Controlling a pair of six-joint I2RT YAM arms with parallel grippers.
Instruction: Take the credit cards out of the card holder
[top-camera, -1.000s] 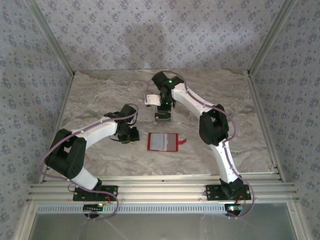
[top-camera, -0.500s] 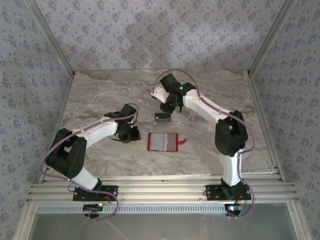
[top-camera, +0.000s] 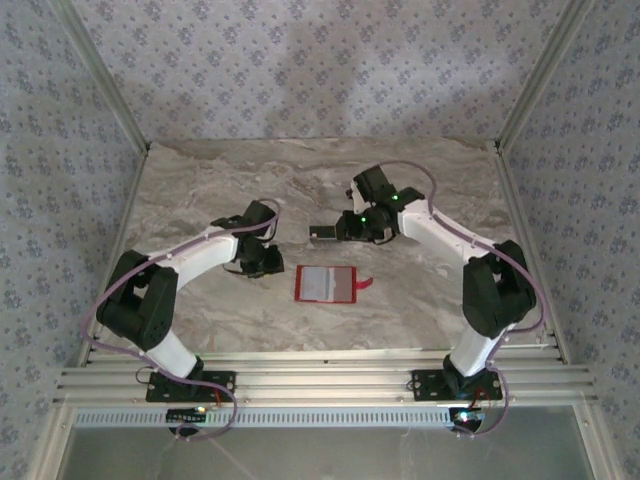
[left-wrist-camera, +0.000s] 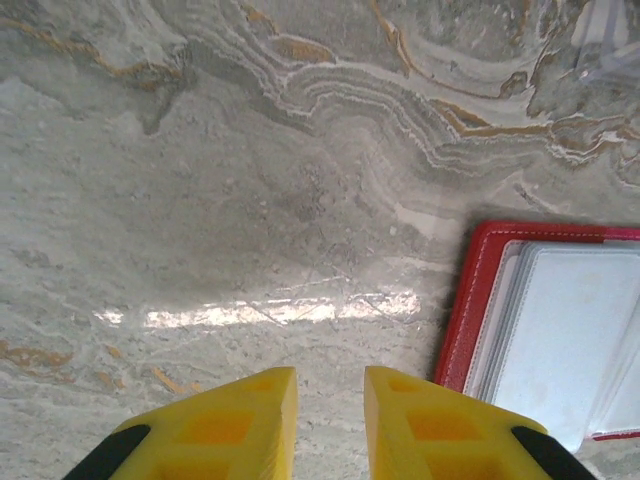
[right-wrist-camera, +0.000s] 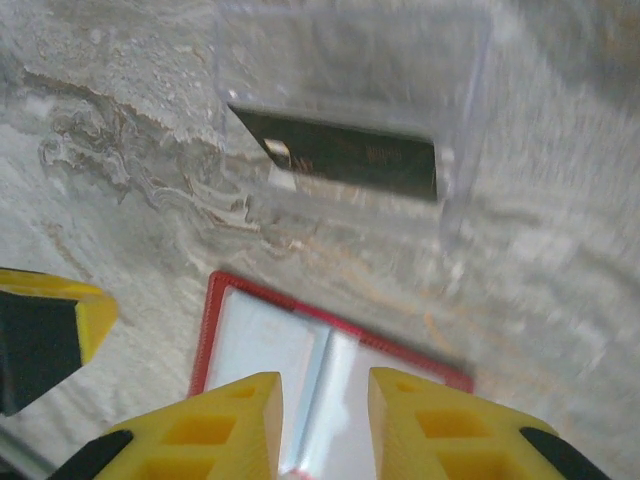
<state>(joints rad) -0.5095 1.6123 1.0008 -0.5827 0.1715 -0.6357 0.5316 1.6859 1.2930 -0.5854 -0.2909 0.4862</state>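
Observation:
The red card holder (top-camera: 326, 284) lies open and flat at mid-table, its pale inner pockets (left-wrist-camera: 560, 330) facing up and its snap tab (top-camera: 363, 284) to the right. One dark credit card (top-camera: 322, 232) lies on the table beyond it, seen in the right wrist view as a dark card (right-wrist-camera: 340, 155) with a pale mark at one end. My right gripper (top-camera: 346, 228) hovers just right of the card, open and empty (right-wrist-camera: 325, 390). To the left of the holder my left gripper (top-camera: 268, 268) is low over bare marble, open with nothing between its fingers (left-wrist-camera: 330, 385).
A clear plastic rectangle (right-wrist-camera: 350, 100) lies around the dark card. A yellow finger of the left gripper (right-wrist-camera: 45, 340) shows at the left edge of the right wrist view. Patterned walls (top-camera: 70, 180) and metal rails enclose the marble table (top-camera: 200, 190).
The right arm has swung from above the dark card to its right and risen a little, its jaws spreading slightly; the card stays on the table. The left gripper has shifted a little farther back.

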